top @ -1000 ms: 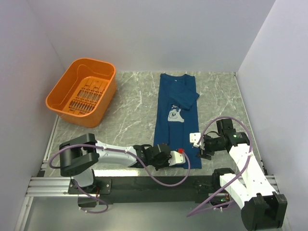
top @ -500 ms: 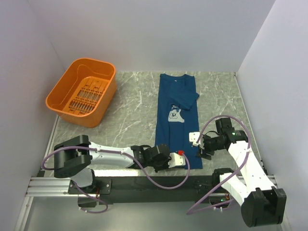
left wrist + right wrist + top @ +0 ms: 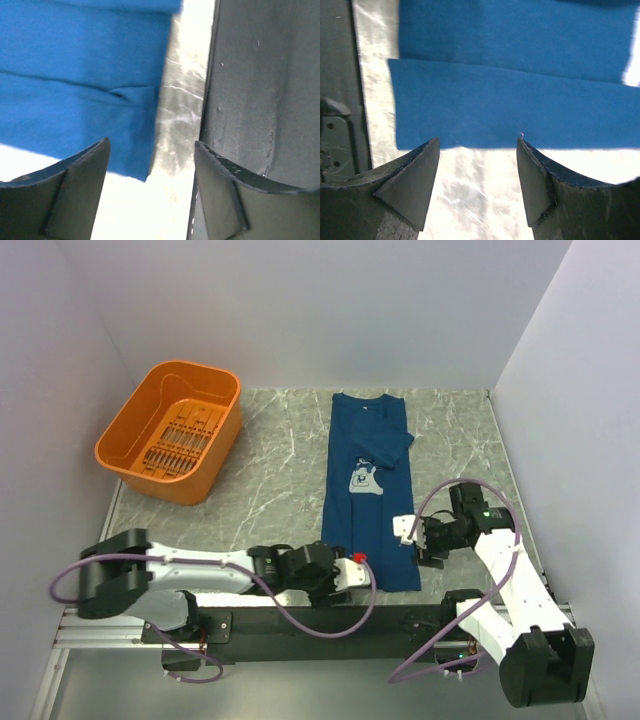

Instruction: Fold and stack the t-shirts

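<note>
One navy-blue t-shirt (image 3: 365,480) lies folded lengthwise into a long strip on the marble table, its pale print (image 3: 364,480) facing up and one sleeve folded across its upper right. My left gripper (image 3: 345,573) rests low at the strip's near left corner. In the left wrist view it (image 3: 150,150) stands open, with the cloth's corner (image 3: 135,150) just ahead of the left fingertip and nothing between the fingers. My right gripper (image 3: 408,538) is at the strip's right edge near the bottom. It (image 3: 477,142) is open and empty, just short of the hem (image 3: 510,105).
An orange plastic basket (image 3: 215,455) stands at the back left of the table. The dark mounting rail (image 3: 300,620) runs along the near edge, close beside my left gripper, and shows as the dark mounting rail (image 3: 260,90) at the right of the left wrist view. White walls enclose the table.
My left gripper has opened and let go of the shirt's near left corner, and its arm has drawn back to the left. The right gripper has barely moved.
</note>
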You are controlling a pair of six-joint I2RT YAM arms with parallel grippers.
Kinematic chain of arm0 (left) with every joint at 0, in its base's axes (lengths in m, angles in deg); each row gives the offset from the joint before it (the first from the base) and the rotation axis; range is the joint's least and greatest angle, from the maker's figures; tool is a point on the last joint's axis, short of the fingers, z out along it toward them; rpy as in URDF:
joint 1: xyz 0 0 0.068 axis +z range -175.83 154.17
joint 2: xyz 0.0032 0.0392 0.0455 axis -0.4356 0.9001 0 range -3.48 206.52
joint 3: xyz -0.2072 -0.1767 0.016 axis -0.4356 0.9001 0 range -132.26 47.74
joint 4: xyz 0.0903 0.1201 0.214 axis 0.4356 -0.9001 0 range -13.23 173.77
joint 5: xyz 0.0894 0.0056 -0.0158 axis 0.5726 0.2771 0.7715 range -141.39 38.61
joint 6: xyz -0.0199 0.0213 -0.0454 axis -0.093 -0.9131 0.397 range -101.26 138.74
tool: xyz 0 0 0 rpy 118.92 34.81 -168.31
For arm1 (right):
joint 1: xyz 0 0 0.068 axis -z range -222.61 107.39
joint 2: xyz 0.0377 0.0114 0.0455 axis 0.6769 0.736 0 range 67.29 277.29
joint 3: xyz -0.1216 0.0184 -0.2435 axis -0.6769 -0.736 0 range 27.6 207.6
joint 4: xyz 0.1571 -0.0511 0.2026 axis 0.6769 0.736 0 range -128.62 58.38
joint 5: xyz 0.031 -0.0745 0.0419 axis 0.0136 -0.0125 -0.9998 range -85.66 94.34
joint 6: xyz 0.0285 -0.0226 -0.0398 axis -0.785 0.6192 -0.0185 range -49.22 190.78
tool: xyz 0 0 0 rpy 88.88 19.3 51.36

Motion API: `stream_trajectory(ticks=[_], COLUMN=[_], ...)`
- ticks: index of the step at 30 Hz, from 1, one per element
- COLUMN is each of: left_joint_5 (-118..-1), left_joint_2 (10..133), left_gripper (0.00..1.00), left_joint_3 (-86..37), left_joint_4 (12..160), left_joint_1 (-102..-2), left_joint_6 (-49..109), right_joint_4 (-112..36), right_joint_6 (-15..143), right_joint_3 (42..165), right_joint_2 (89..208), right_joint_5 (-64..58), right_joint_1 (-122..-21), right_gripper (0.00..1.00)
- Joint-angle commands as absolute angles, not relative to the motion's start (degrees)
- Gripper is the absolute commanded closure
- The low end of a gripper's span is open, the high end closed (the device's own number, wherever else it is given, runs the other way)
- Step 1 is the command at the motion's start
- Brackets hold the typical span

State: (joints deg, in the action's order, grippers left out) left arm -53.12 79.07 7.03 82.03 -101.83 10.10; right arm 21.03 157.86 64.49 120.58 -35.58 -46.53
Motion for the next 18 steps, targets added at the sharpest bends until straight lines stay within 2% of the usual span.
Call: stream_trajectory(ticks=[1,3,4,7,11,14,15,17,18], left_joint_5=[-48.00,-45.60,-43.24,-41.11,-37.07,-32.43,-31.01,-28.11,-24.79], left_joint_2=[70.73,67.82,65.54,62.72,63.14,64.72,65.07,65.34,65.25], left_gripper=[0.25,0.21,0.13,0.02,0.00,0.01,0.01,0.01,0.01], left_joint_3=[9.15,9.77,9.86,10.47,10.82,10.47,10.30,10.12,9.95], left_joint_4=[83.16,82.54,82.10,81.31,81.48,81.49,81.49,80.44,79.82], left_joint_1=[-102.29,-102.55,-102.64,-102.73,-103.26,-103.52,-103.61,-103.61,-103.61], left_joint_6=[11.36,11.01,10.57,9.43,9.95,12.93,13.99,17.32,18.29], right_joint_4=[22.89,24.74,24.83,24.83,21.24,8.82,5.36,-6.38,-9.24], right_joint_6=[159.71,161.56,161.57,162.35,157.01,139.04,127.41,113.47,100.70], right_joint_3=[69.52,71.89,72.77,76.20,80.50,82.96,83.76,86.38,87.62], right_joint_2=[117.57,117.03,116.95,118.43,123.87,129.32,133.17,137.84,143.52], right_joint_5=[-35.82,-36.61,-36.53,-36.88,-37.32,-39.42,-38.99,-33.56,-31.54], right_joint_1=[-43.76,-39.65,-38.14,-32.09,-29.51,-29.86,-30.38,-32.49,-33.02], right_gripper=[0.30,0.30,0.30,0.30,0.30,0.33,0.35,0.39,0.40])
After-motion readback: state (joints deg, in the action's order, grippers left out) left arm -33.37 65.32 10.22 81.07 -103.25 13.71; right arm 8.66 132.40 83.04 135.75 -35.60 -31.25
